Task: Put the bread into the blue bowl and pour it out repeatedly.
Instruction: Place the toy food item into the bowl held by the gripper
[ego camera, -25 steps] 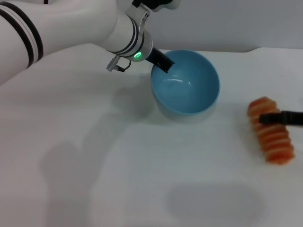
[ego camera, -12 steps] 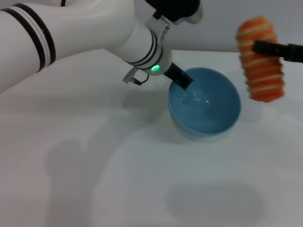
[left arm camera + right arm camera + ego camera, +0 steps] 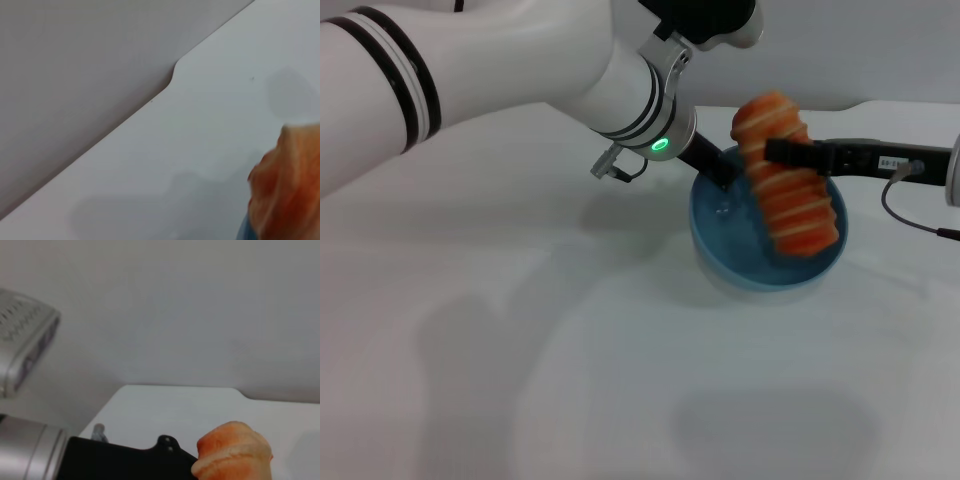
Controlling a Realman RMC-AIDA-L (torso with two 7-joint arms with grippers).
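Overhead, right claw (image 3: pixel 782 152) clenched on bread (image 3: pixel 788 190), above blue bowl (image 3: pixel 720 256) gripped by left claw (image 3: pixel 720 178).

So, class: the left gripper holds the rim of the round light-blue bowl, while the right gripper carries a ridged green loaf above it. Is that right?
Not quite: the loaf is not green. The ridged orange-brown loaf with pale cream stripes is what the right gripper carries above the round light-blue bowl, as the head view shows. The left gripper is at the bowl's rim, as stated.
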